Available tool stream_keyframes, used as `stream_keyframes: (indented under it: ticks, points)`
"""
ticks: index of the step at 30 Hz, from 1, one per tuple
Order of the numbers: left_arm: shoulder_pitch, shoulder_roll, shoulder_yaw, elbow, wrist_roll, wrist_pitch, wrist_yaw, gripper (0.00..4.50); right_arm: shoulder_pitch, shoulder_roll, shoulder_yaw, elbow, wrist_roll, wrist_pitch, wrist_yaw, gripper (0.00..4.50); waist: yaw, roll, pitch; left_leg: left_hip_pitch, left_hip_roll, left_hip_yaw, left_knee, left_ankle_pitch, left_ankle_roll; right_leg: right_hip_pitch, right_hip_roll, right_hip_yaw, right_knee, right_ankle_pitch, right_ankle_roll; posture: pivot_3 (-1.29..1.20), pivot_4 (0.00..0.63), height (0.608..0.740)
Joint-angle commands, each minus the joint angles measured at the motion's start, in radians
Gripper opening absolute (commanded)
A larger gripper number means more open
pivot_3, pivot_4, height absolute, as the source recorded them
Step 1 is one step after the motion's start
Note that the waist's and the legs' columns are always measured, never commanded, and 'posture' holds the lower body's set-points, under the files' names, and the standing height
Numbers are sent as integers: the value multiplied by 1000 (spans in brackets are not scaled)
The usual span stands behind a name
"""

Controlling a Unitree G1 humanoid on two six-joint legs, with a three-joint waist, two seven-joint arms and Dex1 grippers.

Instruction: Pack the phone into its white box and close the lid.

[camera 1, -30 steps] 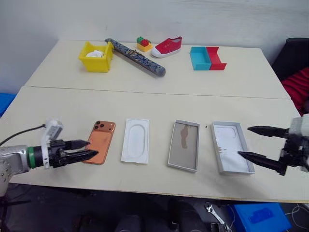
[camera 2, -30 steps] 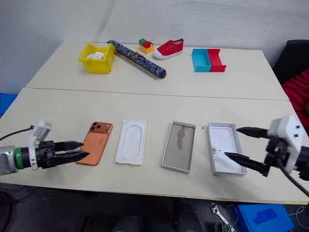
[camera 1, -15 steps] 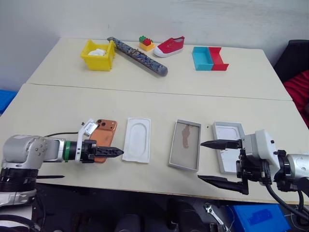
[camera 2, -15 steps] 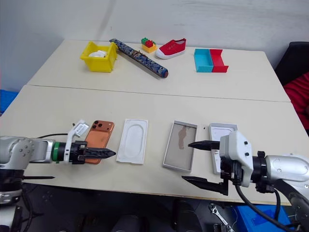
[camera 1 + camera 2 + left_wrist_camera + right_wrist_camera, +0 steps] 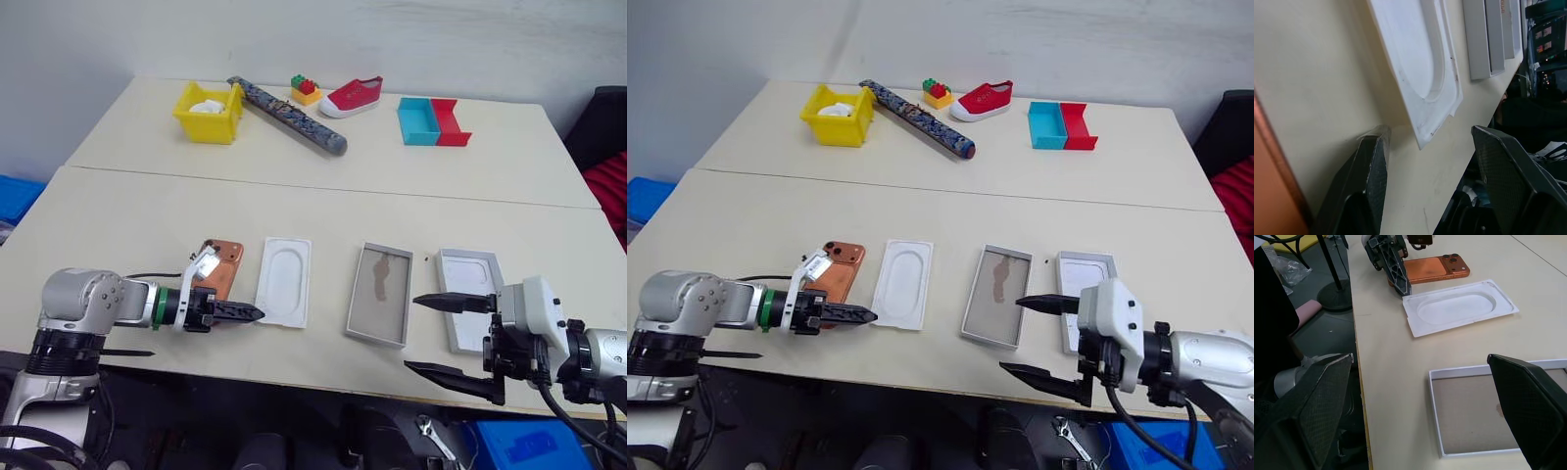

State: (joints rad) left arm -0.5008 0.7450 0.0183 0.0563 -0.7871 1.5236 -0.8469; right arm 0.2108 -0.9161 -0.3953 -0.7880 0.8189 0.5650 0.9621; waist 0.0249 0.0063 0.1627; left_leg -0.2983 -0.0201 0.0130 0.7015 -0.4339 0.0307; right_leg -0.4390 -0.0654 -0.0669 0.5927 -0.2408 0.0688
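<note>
The phone lies flat on the worktop at the left, copper-orange, back up, its darker camera cluster at the far corner. The left tool hovers at its near right corner, fingers set a moderate gap apart, holding nothing. Just right lies a white insert with an oval recess, then the white box with its tan floor, then the lid, white inside. The right tool hangs wide, empty, before box and lid.
</note>
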Motion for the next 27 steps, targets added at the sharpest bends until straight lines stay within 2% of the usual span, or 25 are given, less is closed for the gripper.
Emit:
stream_keyframes:
  ticks: [1,4,6,12,15,19,27]
  points:
    - [-1,-52,-29,41,21,11,34,2737,2,5,-17,-29,1,-26,-1,4500,3,2,-1,0,0,-1,0,0,0,1,-1,-1,0,0,0,0,150,740]
    - [-8,-75,-27,58,36,1,49,2246,5,4,-21,-28,1,-26,-3,4500,4,2,-1,0,-2,-4,1,0,1,4,-3,-4,-1,0,0,0,150,740]
    - [-5,-80,-31,64,41,3,54,1697,7,2,-23,-27,1,-28,-5,4500,3,2,-1,1,-2,-6,1,0,1,6,-4,-6,-2,0,0,0,150,740]
    - [-5,-99,-30,71,45,3,63,1697,16,2,-24,-31,-1,-32,-12,4500,3,3,-1,2,-2,-9,1,0,1,10,-5,-8,-3,0,0,0,150,740]
    - [-14,-120,-13,84,43,10,74,1167,20,3,-23,-32,-4,-35,-15,4500,4,4,-1,2,-3,-11,2,1,1,11,-6,-9,-3,0,1,0,150,740]
    - [-19,-133,-8,89,48,11,83,11,20,4,-19,-29,-9,-39,-16,4500,1,8,-3,3,-4,-11,2,1,1,12,-7,-10,-3,0,1,0,150,740]
    - [-19,-128,15,93,45,4,85,11,20,3,-26,-22,-15,-42,-11,4500,-1,8,-3,11,-3,-11,-3,4,-5,15,-7,-8,-3,-1,1,0,150,740]
